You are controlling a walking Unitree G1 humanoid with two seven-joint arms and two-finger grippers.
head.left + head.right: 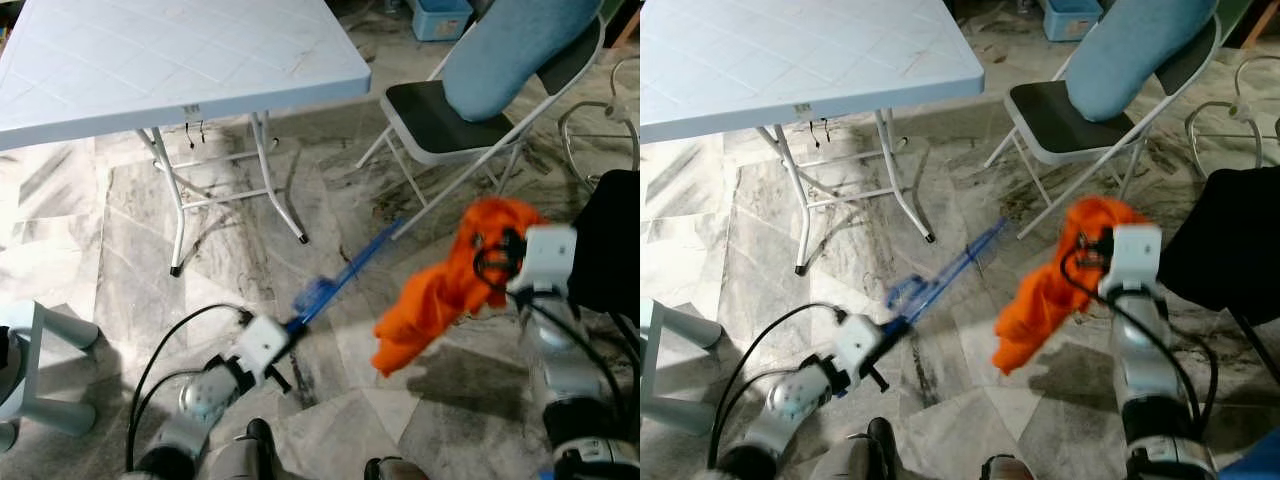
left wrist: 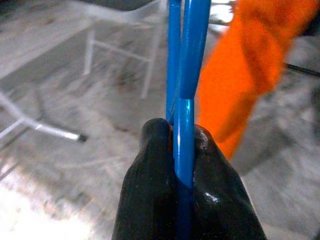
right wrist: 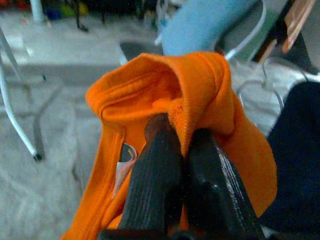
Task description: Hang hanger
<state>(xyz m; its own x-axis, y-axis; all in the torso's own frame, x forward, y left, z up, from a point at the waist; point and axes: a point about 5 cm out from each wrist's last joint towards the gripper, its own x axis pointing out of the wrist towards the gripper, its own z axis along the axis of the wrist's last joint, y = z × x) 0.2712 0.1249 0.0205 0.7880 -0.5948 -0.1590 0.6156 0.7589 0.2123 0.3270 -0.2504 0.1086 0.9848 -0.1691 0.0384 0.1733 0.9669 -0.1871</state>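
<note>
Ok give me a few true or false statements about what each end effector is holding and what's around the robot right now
1. The left end effector is shut on a blue hanger. True.
2. The right end effector holds a green towel. False: it is shut on an orange garment.
3. The orange garment already hangs on the blue hanger. False: they are apart, one in each end effector.
4. A folding chair stands to the right of the white table, with something light blue draped on it. True.
5. The hanger lies on the table. False: it is held low over the marble floor.
</note>
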